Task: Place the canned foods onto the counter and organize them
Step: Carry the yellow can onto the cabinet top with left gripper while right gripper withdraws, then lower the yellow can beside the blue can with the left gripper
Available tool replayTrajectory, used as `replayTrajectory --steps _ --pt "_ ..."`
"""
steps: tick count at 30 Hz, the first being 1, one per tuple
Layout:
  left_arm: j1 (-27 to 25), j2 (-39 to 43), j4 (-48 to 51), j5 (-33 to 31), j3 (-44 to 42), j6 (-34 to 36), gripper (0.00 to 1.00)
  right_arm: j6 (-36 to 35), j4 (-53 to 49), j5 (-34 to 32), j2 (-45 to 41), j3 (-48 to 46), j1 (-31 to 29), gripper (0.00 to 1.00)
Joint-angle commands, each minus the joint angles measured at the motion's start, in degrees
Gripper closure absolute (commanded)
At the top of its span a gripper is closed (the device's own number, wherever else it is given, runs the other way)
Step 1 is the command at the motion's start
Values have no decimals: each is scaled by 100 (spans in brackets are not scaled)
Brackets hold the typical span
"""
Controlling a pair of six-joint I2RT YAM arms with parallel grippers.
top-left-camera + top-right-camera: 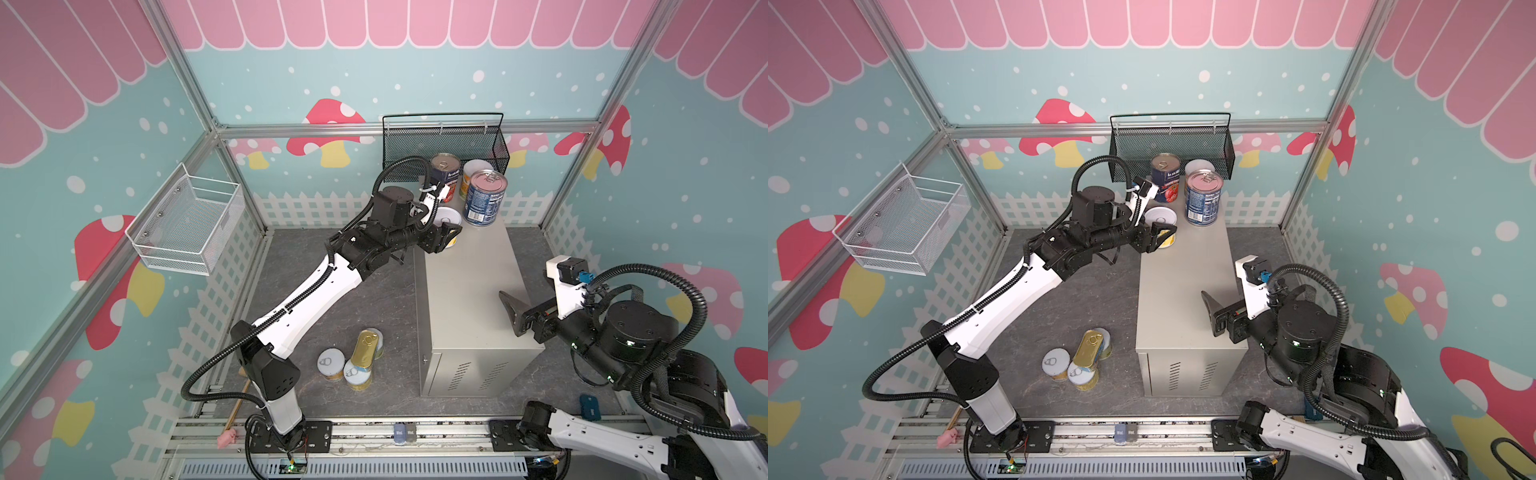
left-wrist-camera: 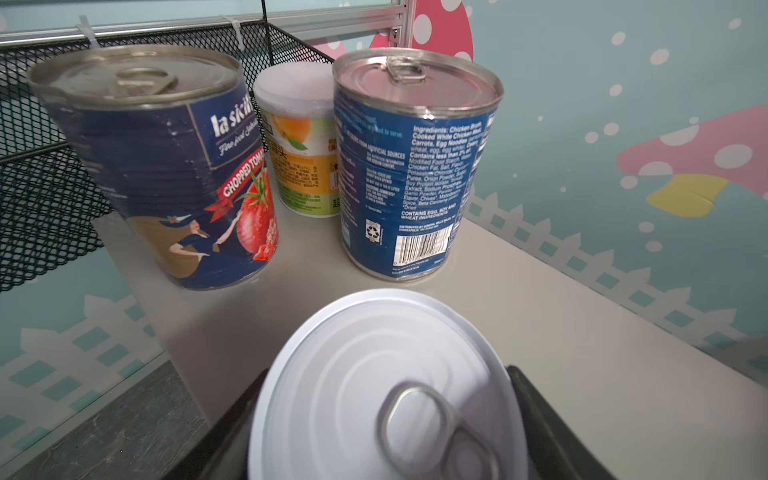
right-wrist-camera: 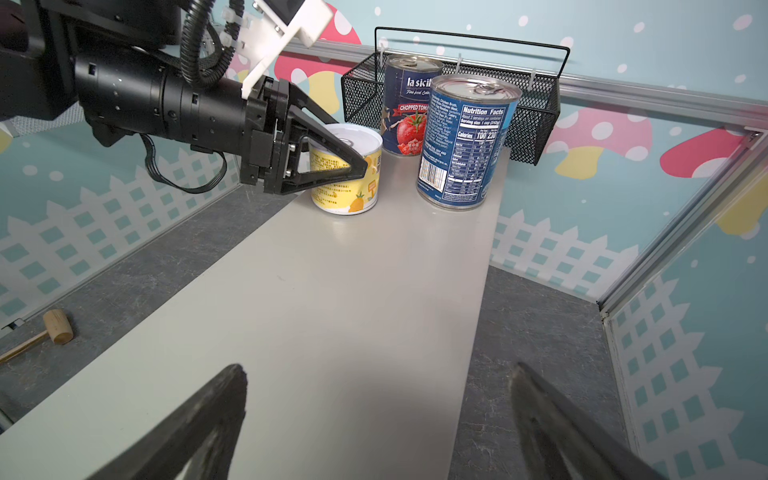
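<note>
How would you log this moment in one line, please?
left gripper: shut on yellow can, counter far end | right gripper: open, empty, above counter | floor: three yellow cans, gold tin

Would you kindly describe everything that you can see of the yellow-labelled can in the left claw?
The yellow-labelled can is a short metal cylinder with a white lid and a pull-tab ring; its label shows pineapples and small print. It stands upright on the far end of the counter, near its left edge. The left claw is closed on its sides, one finger across the label. Nothing else touches it.
</note>
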State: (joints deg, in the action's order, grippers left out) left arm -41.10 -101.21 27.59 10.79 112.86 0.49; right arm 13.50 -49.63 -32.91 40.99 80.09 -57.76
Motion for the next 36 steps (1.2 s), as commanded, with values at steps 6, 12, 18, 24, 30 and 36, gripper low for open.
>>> replayTrajectory --steps 6,12,18,24,30,36 --pt "83 -90 -307 464 177 -28 18 -184 263 69 5 -95 -6 1" --pt "93 206 -616 443 -391 -71 4 -260 494 79 124 -214 -7 1" --pt "171 614 -1041 553 -1228 -187 1 -172 724 38 134 -605 0 1" --pt "242 809 -1501 669 -1774 -225 4 -172 946 132 15 -802 -5 1" --pt "337 728 -1677 831 -1837 -306 11 -119 1020 118 -63 -914 -6 1" --pt "422 566 -1739 970 -1789 -223 16 -76 1025 101 -133 -960 -6 1"
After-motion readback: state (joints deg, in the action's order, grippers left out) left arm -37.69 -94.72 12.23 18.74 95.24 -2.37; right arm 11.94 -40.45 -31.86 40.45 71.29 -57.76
